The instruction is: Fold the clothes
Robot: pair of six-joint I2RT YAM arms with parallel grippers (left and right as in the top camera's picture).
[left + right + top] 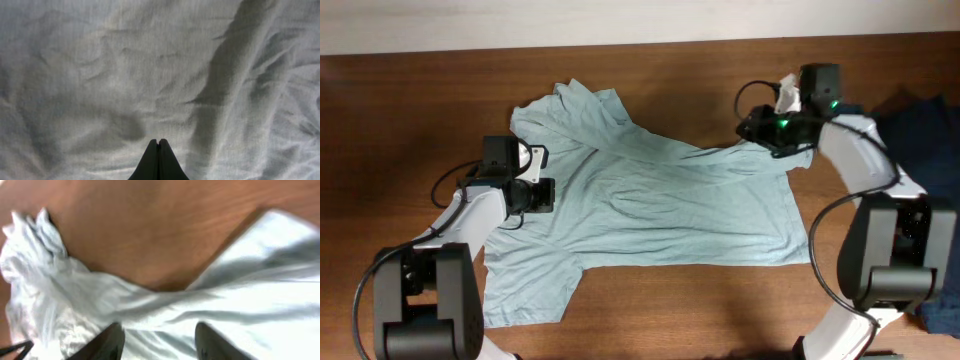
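**T-shirt** (660, 205): one item. Pale grey-blue, short-sleeved, thin soft fabric, plain and unmarked.

- **State:** unfolded, spread mostly flat, wrinkled throughout with long creases across the body.
- **Pose:** lies crosswise on the table (670, 310), sleeves toward the left edge, hem toward the right edge.
- **Sleeves:** one points to the far edge, the other to the near left corner.
- **Hem:** the far-right corner is gathered into a narrow bunched ridge.

the shirt (660, 200) sprawls over the middle of the desk (700, 310), so bare wood to slide through is left along the front strip and far edge, with a dark navy garment (920, 115) crowding the right.
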